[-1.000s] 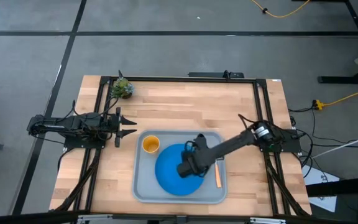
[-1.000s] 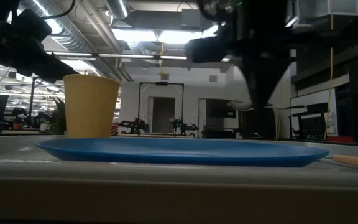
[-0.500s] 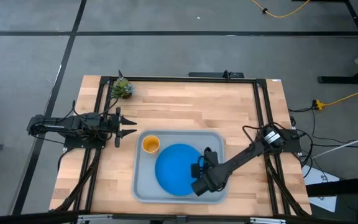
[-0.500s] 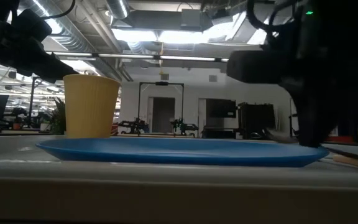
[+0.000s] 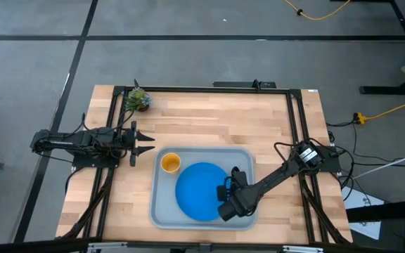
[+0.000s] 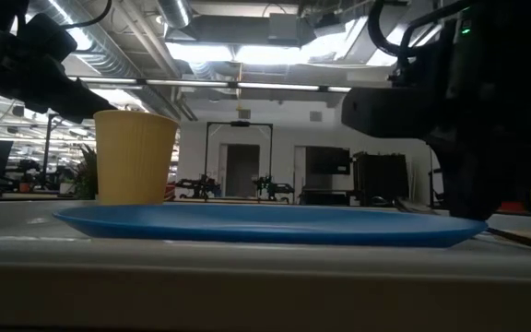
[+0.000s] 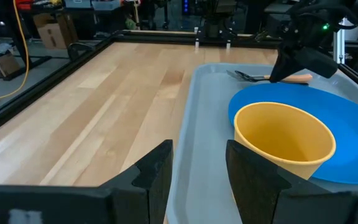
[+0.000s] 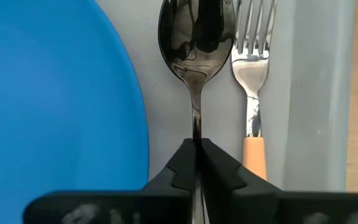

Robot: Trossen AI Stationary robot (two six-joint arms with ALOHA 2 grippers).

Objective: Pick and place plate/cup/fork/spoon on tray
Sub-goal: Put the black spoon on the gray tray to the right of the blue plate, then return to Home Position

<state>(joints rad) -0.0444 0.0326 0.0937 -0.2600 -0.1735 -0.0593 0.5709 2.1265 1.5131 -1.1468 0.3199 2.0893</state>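
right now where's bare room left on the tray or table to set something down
Bare wood: the broad strip behind the tray, between the plant and far right corner. Tray's crowded: cup, plate, then spoon and fork beside its right rim, right gripper shut on the spoon.

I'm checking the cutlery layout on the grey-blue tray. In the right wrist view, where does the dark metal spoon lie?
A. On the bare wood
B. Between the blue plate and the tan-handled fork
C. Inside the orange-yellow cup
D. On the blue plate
B: the dark metal spoon lies on the grey-blue tray, with the blue plate on one side and the tan-handled fork on the other.
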